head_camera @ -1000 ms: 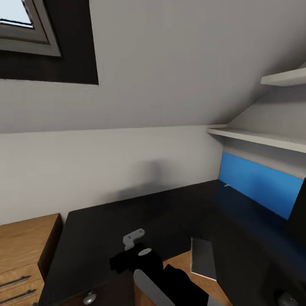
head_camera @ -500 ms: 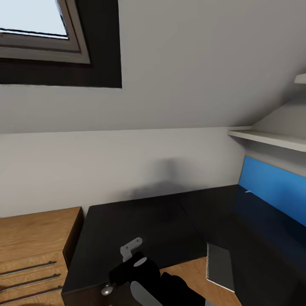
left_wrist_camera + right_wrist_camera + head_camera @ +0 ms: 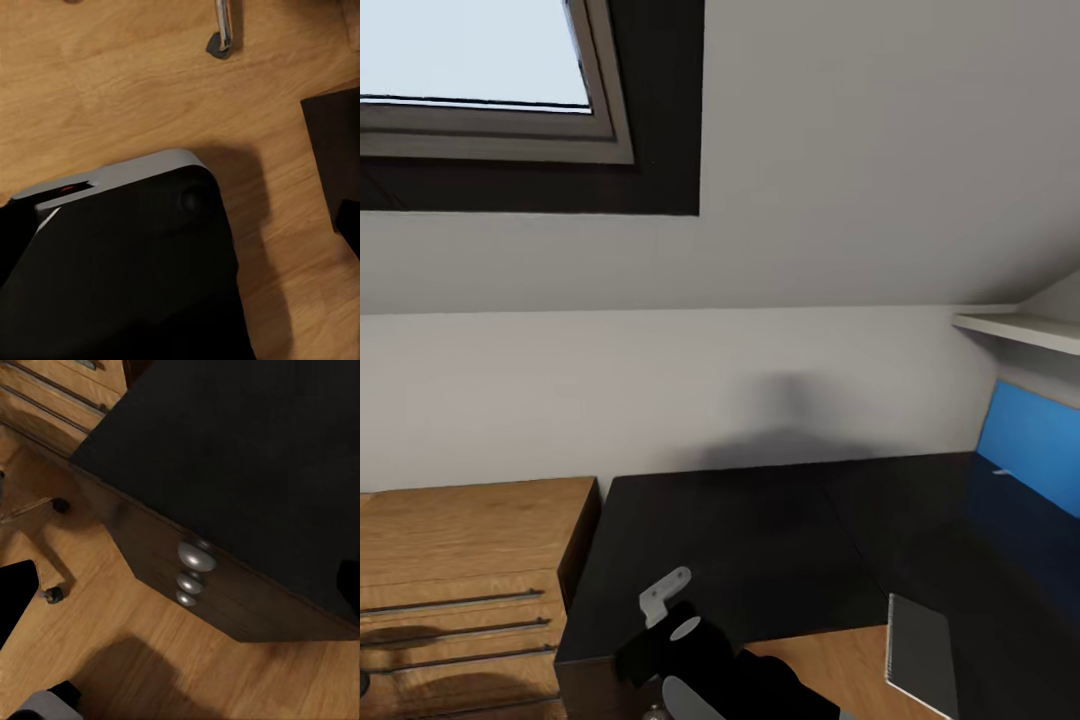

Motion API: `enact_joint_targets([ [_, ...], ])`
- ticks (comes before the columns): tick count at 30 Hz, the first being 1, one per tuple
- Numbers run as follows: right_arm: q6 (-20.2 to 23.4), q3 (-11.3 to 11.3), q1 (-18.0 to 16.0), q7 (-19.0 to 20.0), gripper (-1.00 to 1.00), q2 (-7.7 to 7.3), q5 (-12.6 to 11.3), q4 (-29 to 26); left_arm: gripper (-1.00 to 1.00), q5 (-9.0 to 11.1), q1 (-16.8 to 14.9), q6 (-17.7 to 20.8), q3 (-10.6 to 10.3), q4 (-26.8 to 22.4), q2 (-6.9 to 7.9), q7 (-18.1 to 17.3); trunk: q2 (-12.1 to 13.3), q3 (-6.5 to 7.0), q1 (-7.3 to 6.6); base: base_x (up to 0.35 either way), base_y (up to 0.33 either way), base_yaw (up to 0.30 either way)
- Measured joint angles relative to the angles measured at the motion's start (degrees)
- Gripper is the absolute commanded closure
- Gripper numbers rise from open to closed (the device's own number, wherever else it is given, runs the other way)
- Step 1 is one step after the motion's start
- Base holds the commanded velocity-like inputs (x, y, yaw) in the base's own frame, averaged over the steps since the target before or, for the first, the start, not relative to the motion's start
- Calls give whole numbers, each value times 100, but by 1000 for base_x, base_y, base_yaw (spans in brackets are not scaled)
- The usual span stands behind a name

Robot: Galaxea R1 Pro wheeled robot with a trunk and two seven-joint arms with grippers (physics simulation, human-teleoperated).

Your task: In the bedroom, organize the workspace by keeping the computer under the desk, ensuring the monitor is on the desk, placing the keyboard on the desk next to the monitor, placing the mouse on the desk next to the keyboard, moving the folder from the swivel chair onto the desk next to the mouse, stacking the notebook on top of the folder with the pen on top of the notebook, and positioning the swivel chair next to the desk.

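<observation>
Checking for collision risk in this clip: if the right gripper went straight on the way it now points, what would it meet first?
Most likely the dark desk, near its front edge above the round drawer knobs; depth is unclear, so it could be the drawer front instead.

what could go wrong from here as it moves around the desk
The grey notebook lies at the black desk's near edge, partly overhanging; a passing arm could knock it off. The desk front with round metal knobs sits close to the robot, so turning further could clip it. Castor wheels on the wooden floor suggest the chair is near, so the base might bump it.
</observation>
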Motion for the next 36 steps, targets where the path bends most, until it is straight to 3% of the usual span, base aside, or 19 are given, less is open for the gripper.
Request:
enact_joint_targets([
  [13,-18,14,-3,5,-100,0,11,0,-100,55,-23,-6,5,89,8,-54,517,227,-285,0,0,278],
  [22,-18,17,-4,-2,-100,0,6,0,-100,-51,-116,-68,-30,7,48,-74,876,386,-483,0,0,278],
  [25,-18,17,-4,-7,-100,0,7,0,-100,-235,-276,-74,-40,-3,58,-34,996,440,-549,0,0,278],
  [28,-18,17,-4,-10,-100,0,8,0,-100,-579,-454,-76,-43,-8,42,226,1117,494,-615,0,0,278],
  [30,-18,17,-4,-10,-100,0,9,0,-100,-817,-544,-74,-42,-17,31,523,1197,530,-659,0,0,278],
  [31,-23,17,-4,-9,-100,0,12,0,-100,-1217,-671,-71,-54,-265,16,1176,1237,549,-680,0,0,278],
  [36,-26,11,-3,-8,-100,0,9,-1,-100,-1306,-693,-69,-44,-400,16,1353,1437,638,-790,0,0,278],
])
